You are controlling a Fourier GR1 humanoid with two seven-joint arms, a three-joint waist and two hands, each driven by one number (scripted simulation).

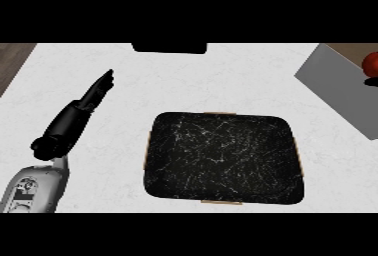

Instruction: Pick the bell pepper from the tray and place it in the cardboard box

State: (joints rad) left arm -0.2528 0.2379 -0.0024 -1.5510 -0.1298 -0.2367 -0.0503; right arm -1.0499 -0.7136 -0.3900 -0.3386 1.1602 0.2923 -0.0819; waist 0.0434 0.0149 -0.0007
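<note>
The black marbled tray [221, 155] lies in the middle of the white counter with nothing on it. At the far right edge, a red bell pepper [371, 64] is held by my right hand over the cardboard box [334, 85], only partly in frame. My left hand [74, 117] rests at the left of the tray, apart from it, with straight fingers pointing away from me and nothing held. Only a black bit of my right hand shows in the head view.
A dark flat object [170, 48] sits at the counter's back edge, above the tray. The white counter [221, 80] stretches between tray, box and left hand. A strip of wooden floor [13, 57] shows past the counter's left corner.
</note>
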